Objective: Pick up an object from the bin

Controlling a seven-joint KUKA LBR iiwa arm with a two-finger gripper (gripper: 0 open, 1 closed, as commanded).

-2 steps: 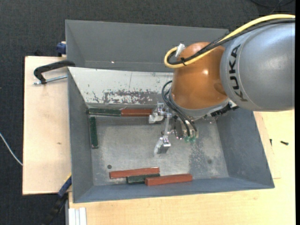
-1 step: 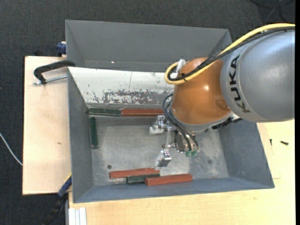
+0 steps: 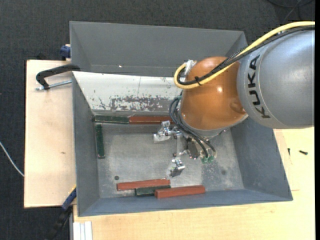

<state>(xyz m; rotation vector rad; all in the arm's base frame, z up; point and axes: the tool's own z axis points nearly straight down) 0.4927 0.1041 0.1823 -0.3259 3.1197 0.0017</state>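
Note:
My gripper hangs under the orange cover over the middle of the bin floor, right of centre. One metal fingertip points toward the near wall and the other sits farther back; they stand apart, open, with bare floor between them. Just in front of the near fingertip, along the near wall, lie a long red-brown bar, a second red-brown bar and a short dark green bar tucked between them. None of them touches the fingers.
Along the far wall lie a green bar and a red-brown bar, end to end. Another green bar lies along the left wall. A small dark speck sits on the floor at front left.

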